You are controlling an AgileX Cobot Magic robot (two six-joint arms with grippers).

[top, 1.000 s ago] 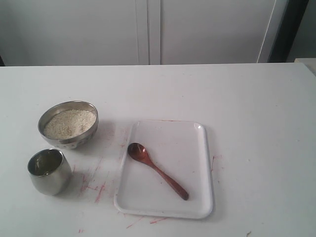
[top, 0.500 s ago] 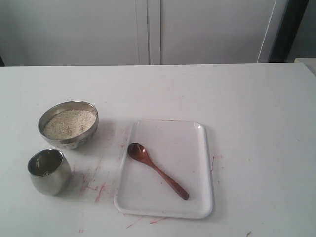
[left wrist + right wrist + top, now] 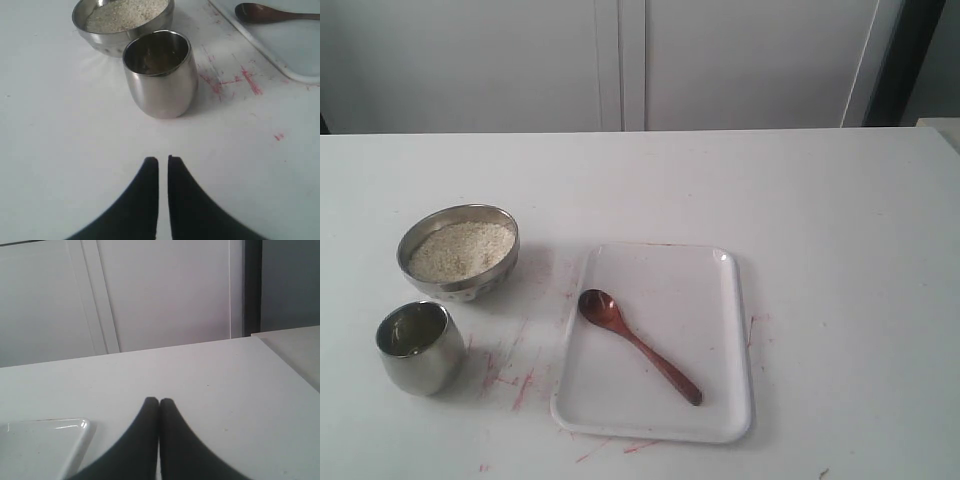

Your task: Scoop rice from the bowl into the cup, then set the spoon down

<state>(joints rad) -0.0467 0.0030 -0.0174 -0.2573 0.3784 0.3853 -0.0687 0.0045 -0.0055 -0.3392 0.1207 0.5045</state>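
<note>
**Flat spoon, narrow cup – where this can slip**

Nothing is in hand yet. The spoon point(image 3: 638, 345) lies flat and slantwise on the tray point(image 3: 692, 292), its oval end toward the tray edge that faces the steel ware. The bowl point(image 3: 472, 284), well filled with rice point(image 3: 462, 250), stands off that edge toward the tray's far corner. The cup point(image 3: 420, 362) stands off the same edge nearer the tray's front, close by the bowl.

The left gripper point(image 3: 163, 160) has its jaws drawn to a thin slit, holding nothing, and points at the cup from the bare table point(image 3: 820, 220). The right gripper point(image 3: 159, 401) is pressed fully together and empty, with only a corner of the tray in its view.

The main risk, as I judge it, is the pickup – a thin handle lying flat on a smooth tray may skid or pivot under closing fingers, or the tray itself may shift. The jaws must also open first.

Later, the cup's small mouth invites spilled grains (whether it already holds any I cannot tell), and a knock from the spoon could tip it.
</note>
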